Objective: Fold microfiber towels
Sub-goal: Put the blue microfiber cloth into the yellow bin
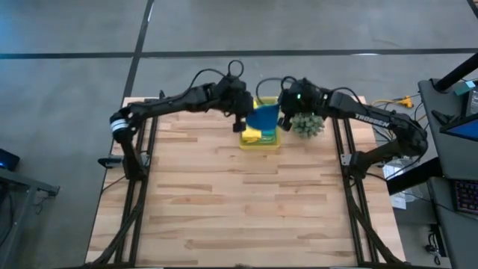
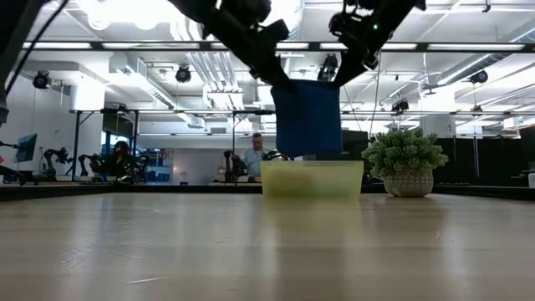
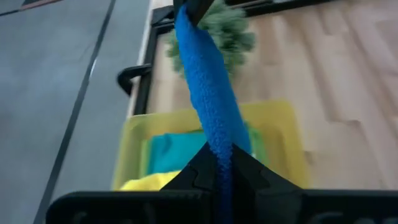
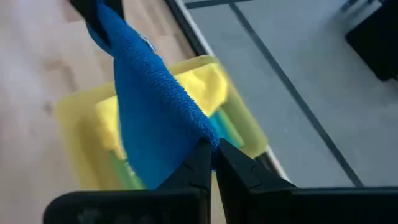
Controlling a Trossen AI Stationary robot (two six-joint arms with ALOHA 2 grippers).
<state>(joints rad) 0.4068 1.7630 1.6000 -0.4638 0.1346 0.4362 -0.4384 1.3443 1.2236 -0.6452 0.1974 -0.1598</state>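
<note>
One royal blue towel (image 1: 264, 118) hangs in the air above the bin (image 1: 259, 139), stretched between the two tools and held by its upper edge; in the low view it drops as a flat dark-blue sheet whose lower edge hangs at or just behind the bin's top edge. The left tool (image 1: 243, 113) is clamped on one upper corner of the blue towel, its fingers (image 3: 198, 167) pressed together with the cloth between them. The right tool (image 1: 284, 104) is clamped on the other upper corner, fingers (image 4: 200, 163) likewise closed on the cloth.

Three more towels lie in the bin: one yellow towel (image 4: 198, 88), one teal towel (image 3: 166, 152) and one lime green towel (image 4: 126, 172), bunched together below the hanging blue one. That makes four towels, one of each colour.

There is one bin, a translucent yellow-green rectangular one, standing at the far middle of the table (image 1: 239, 209). One small spiky green plant (image 1: 307, 124) in a pale round pot stands just beside the bin, on the right arm's side.

Two dark arms reach in from the table's two sides. The right arm carries white lettering (image 1: 372, 116), too small to read with certainty. No other writing can be read on the towels or the bin.
</note>
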